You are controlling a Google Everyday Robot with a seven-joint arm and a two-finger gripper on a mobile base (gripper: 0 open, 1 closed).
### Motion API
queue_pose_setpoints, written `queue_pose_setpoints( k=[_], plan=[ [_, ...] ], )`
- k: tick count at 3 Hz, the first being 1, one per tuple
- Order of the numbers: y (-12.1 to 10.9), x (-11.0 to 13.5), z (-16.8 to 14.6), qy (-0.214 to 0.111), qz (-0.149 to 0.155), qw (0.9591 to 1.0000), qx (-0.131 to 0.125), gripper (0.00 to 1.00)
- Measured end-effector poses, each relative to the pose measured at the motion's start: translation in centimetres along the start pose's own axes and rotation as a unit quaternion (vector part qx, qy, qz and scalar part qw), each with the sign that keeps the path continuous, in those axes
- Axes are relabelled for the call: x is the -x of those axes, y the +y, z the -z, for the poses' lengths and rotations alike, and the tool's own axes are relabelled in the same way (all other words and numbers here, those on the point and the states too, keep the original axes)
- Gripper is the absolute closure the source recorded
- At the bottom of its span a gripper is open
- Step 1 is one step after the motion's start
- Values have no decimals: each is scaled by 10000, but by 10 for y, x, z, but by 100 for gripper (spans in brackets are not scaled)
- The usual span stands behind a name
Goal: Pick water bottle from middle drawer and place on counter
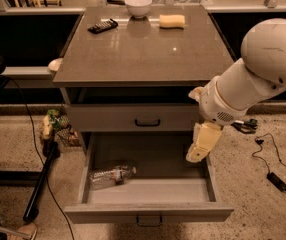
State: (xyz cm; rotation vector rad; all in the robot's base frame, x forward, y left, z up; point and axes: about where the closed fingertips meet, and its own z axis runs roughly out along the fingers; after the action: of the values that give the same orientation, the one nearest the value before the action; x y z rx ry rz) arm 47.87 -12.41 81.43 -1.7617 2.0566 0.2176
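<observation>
The water bottle point(112, 175) lies on its side in the left front part of the open middle drawer point(148, 213), cap end to the right. The drawer is pulled far out under the counter point(143, 49). My gripper point(201, 145) hangs from the big white arm point(263, 69) at the right. It points down over the drawer's right rear corner, well to the right of the bottle and above it, and holds nothing.
On the counter's far end stand a white bowl point(138, 5), a yellow sponge point(172, 21) and a black remote point(103, 26). The upper drawer point(148, 119) is shut. Cables point(278, 179) lie on the floor at right; a black pole point(40, 184) and a bag point(53, 124) at left.
</observation>
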Motion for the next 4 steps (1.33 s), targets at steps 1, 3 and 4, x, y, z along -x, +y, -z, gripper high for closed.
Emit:
queue_pose_setpoints(
  k=[1,3,4],
  plan=[
    [3,-2,-34,-9,54,10000,45,0],
    [5,-5,-168,-186,40,9988,440,0],
    [9,-5,-218,-381,-6,9966,727,0]
  ],
)
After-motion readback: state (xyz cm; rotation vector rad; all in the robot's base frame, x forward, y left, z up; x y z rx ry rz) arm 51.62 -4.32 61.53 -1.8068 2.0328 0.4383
